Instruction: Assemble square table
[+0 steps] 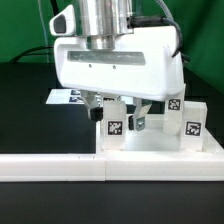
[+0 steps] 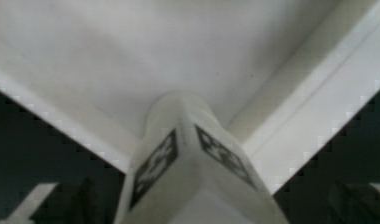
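Your gripper spread wide, holding nothing, one leg upright between its fingers (tags showing), square table top just beneath it.

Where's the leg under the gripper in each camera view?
Exterior view: the leg stands upright near the picture's centre, on the top, between the fingers of the open gripper.
Wrist view: the leg is in the middle, apart from the fingertips at either side.
Shared landmark: the white top behind the leg.
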### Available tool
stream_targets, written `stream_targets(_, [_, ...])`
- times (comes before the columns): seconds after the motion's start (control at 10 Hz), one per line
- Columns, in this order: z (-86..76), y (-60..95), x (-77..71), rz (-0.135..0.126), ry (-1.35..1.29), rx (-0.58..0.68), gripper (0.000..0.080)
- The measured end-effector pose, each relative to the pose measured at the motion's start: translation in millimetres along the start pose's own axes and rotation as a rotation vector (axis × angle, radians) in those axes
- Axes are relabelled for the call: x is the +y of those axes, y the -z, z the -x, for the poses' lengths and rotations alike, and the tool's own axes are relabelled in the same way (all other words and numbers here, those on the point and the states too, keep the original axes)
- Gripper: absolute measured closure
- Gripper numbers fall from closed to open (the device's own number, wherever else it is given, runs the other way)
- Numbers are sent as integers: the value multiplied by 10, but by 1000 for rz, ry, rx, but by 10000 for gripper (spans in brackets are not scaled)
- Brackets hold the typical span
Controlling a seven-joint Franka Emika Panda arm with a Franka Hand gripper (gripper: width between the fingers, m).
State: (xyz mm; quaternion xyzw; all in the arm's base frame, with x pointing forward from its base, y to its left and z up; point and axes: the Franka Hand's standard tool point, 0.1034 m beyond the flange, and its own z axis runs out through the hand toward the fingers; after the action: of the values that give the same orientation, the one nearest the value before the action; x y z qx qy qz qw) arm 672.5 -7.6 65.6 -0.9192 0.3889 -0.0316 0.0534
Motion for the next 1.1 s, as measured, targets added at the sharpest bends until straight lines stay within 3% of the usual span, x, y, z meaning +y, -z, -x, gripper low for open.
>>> stream_targets(0.3, [-17,49,0,14,580,8,150])
stream_targets(0.4, [-21,47,5,13,533,8,150])
stream_targets(0.5, [-19,47,4,13,520,8,247])
stream_targets(0.6, [-22,46,7,14,521,8,395])
stream_targets(0.7, [-19,45,4,12,451,7,395])
stream_targets(0.8, [-30,45,17,13,364,9,510])
stream_targets(1.1, [-39,43,28,14,153,11,509])
